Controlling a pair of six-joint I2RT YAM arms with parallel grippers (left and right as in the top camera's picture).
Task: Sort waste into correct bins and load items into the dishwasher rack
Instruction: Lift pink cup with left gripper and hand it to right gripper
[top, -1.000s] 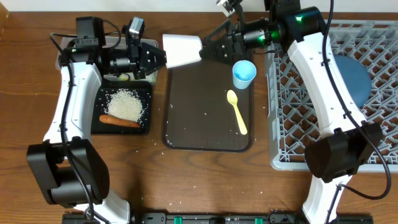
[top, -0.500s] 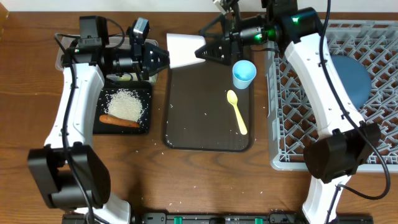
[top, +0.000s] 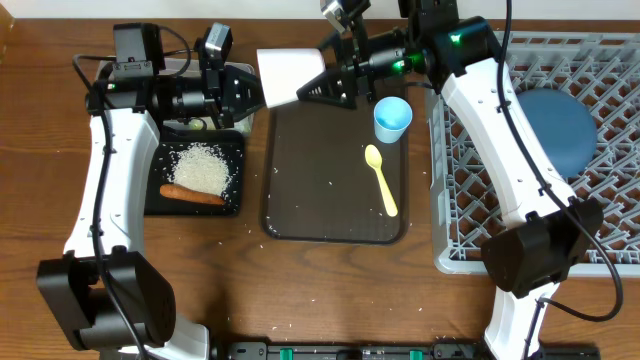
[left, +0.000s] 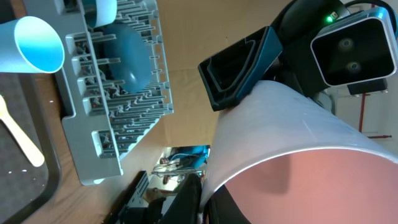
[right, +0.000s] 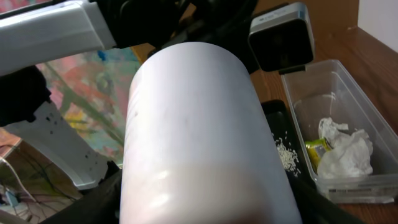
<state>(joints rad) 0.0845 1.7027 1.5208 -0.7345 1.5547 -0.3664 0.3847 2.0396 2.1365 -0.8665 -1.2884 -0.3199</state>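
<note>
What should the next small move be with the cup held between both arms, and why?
Probably open the left hand. Both hands appear to grip the small white cup over the brown tray's far edge, the right hand on its base, and the dishwasher rack lies on the right arm's side.

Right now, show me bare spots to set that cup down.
Free: the brown tray, left half, between its rim and the yellow spoon; the table in front of the black tray. Crowded: the tray's far end, where left tool and right tool meet at the white cup, beside the blue cup.
</note>
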